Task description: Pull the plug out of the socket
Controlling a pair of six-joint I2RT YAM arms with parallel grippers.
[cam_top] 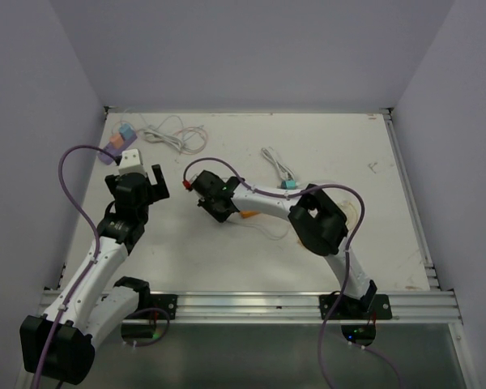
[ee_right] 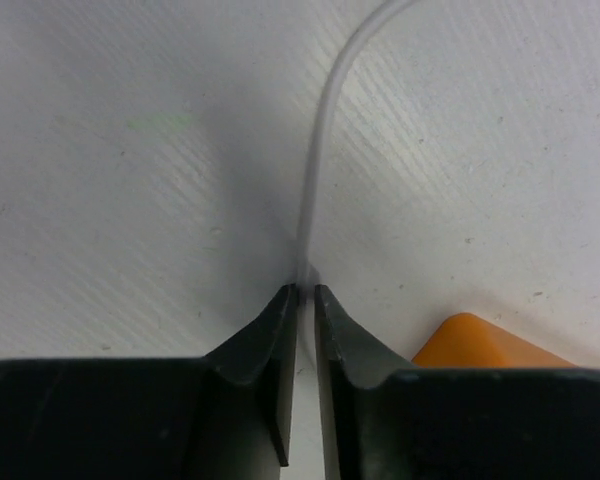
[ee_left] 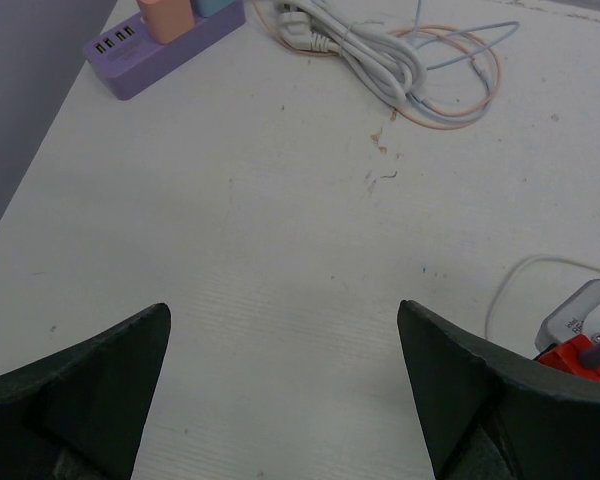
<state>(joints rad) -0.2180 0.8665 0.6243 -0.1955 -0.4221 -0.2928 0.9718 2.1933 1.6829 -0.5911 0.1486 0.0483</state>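
Observation:
The socket, a purple power strip point(cam_top: 116, 147) point(ee_left: 165, 40), lies at the table's far left corner. An orange plug point(ee_left: 166, 16) and a light blue plug point(ee_left: 216, 5) stand in it. My left gripper point(cam_top: 144, 168) point(ee_left: 283, 305) hovers a little nearer than the strip, wide open with only bare table between its fingers. My right gripper point(cam_top: 217, 211) point(ee_right: 305, 290) points down at mid-table. Its jaws are pinched on a thin white cable point(ee_right: 315, 180) that runs away across the table. An orange piece point(cam_top: 249, 215) point(ee_right: 480, 345) lies just beside its right finger.
A coil of white and pale cables point(cam_top: 174, 136) point(ee_left: 380, 50) lies right of the strip. Another white cable with a teal plug point(cam_top: 287, 184) sits near the right arm's elbow. White walls close in the table's left, back and right.

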